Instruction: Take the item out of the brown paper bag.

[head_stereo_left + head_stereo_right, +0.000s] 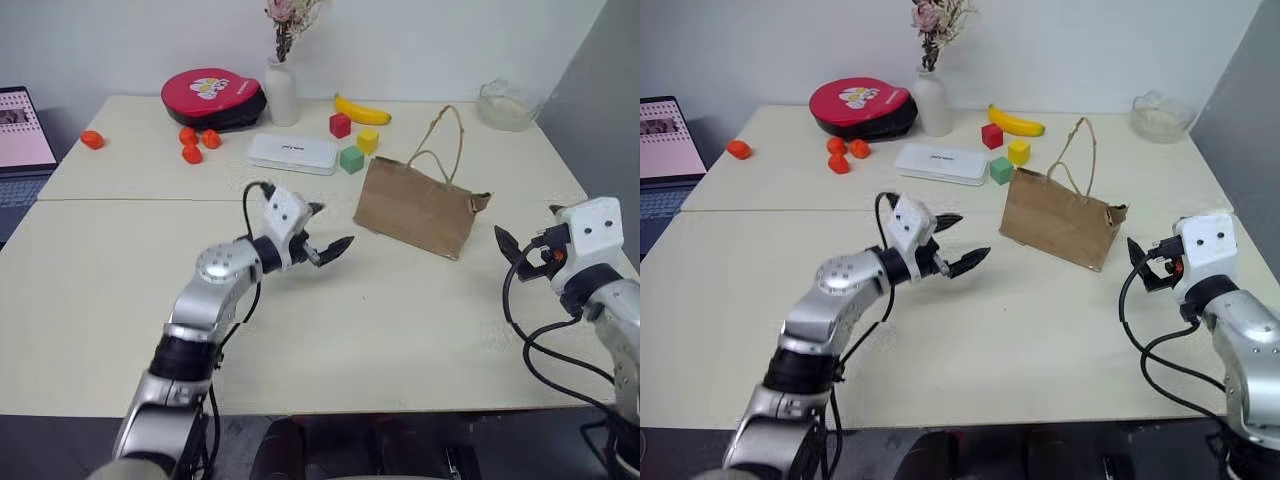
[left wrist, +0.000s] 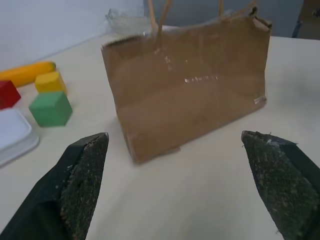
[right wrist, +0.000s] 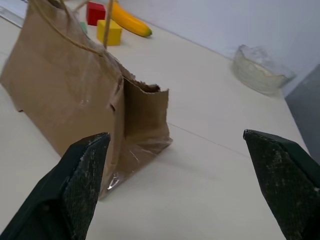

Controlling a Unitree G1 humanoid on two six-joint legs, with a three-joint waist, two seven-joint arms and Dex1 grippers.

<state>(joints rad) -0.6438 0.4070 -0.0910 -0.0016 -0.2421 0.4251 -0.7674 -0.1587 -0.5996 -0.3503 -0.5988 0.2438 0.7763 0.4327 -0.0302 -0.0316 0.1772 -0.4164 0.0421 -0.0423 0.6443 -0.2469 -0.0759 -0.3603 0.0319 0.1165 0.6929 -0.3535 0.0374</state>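
Observation:
The brown paper bag [image 1: 415, 210] stands upright on the pale table [image 1: 100, 300], right of centre, with its two cord handles [image 1: 446, 135] up. The item is in plain view. My left gripper [image 1: 330, 228] hovers just left of the bag, open and empty, pointing at the bag's broad creased side [image 2: 190, 85]. To the bag's right my right gripper [image 1: 512, 252] is also open and empty, and faces the bag's narrow torn end [image 3: 142, 120]. Neither gripper touches the bag.
Behind the bag lie a banana [image 1: 362, 112], red [image 1: 340, 124], yellow [image 1: 368, 140] and green [image 1: 351, 159] cubes and a white box [image 1: 292, 153]. Further back stand a vase [image 1: 281, 92], a red round case [image 1: 213, 97], small orange fruits [image 1: 196, 142] and a glass bowl [image 1: 508, 104]. A laptop [image 1: 22, 130] sits far left.

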